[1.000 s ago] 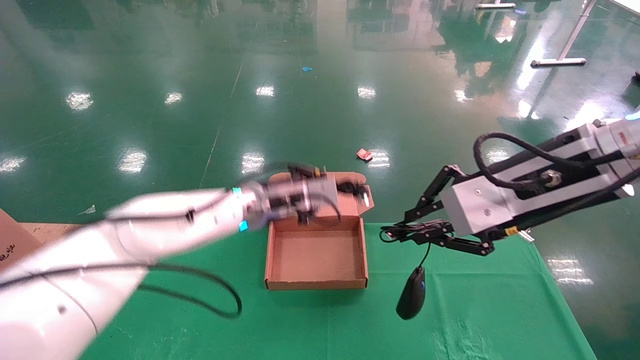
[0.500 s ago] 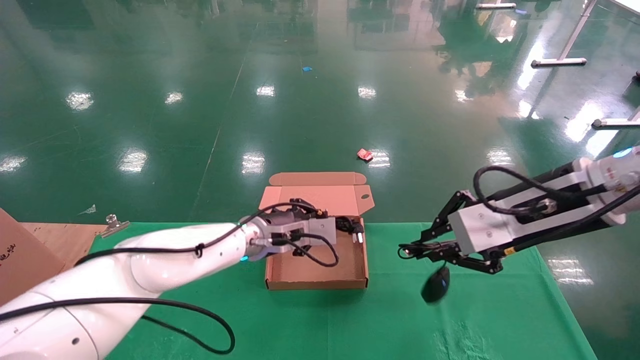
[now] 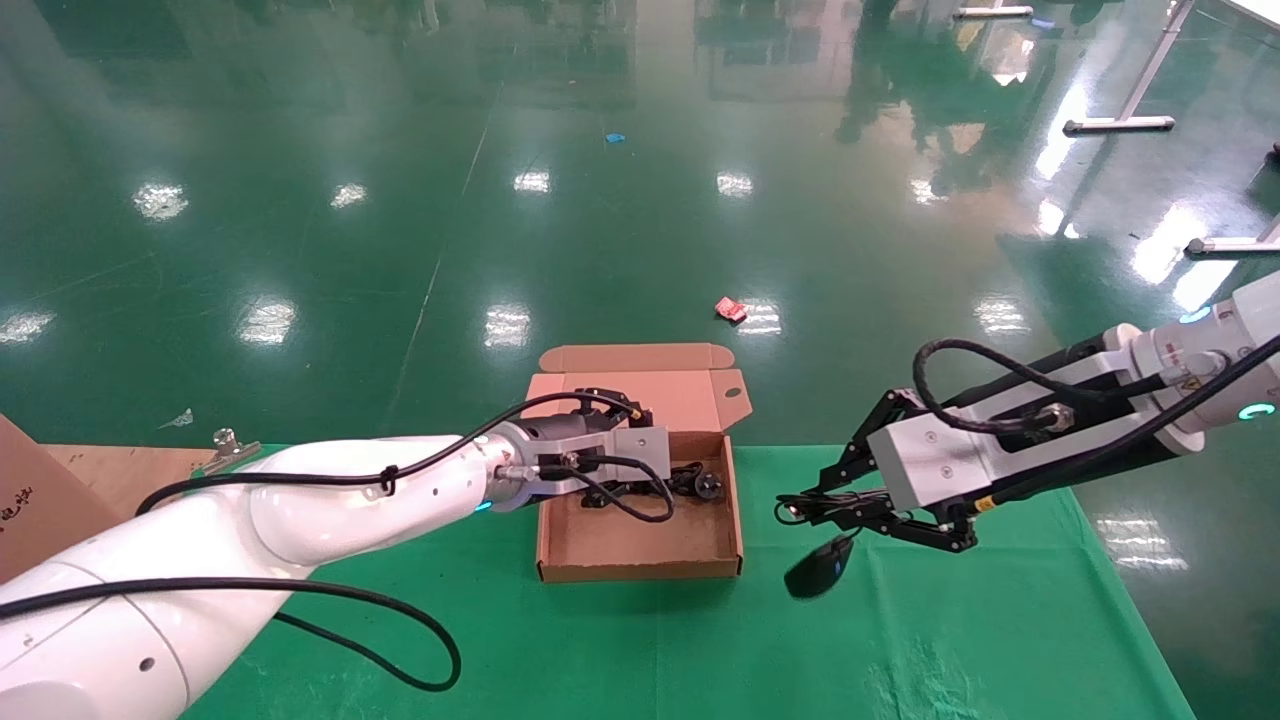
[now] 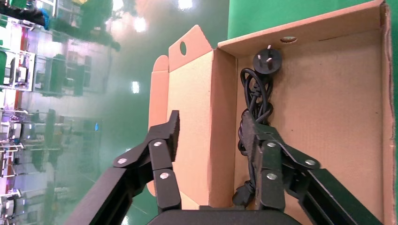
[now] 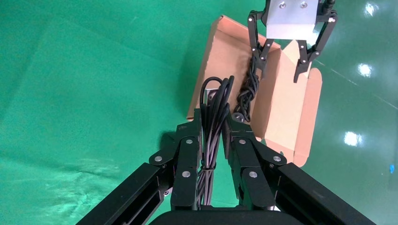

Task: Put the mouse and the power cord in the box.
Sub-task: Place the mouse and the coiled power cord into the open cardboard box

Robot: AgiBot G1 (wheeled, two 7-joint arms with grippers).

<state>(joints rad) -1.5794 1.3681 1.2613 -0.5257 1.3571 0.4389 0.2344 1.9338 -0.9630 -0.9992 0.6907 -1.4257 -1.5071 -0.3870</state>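
The brown box [image 3: 640,545] sits open on the green table, its lid [image 3: 660,385] folded back. The power cord [image 4: 256,108] lies along the box's back wall, plug [image 4: 267,61] toward the right side. My left gripper [image 4: 211,124] is open over that wall. One finger is inside beside the cord and the other is over the lid. My right gripper [image 3: 805,508] hovers right of the box, shut on the mouse's bundled thin cable [image 5: 213,103]. The black mouse [image 3: 818,567] dangles below it, just above the cloth.
The green cloth table [image 3: 950,620] ends just behind the box and at the right. A second cardboard box [image 3: 30,500], a wooden board [image 3: 110,470] and a metal clip [image 3: 228,445] sit at the far left. My left arm's black hose [image 3: 420,640] loops over the cloth.
My left gripper came down into the box with the power cord and opened; the cord now lies in the box. My right gripper sank slightly, and the hanging mouse swung right, then back left.
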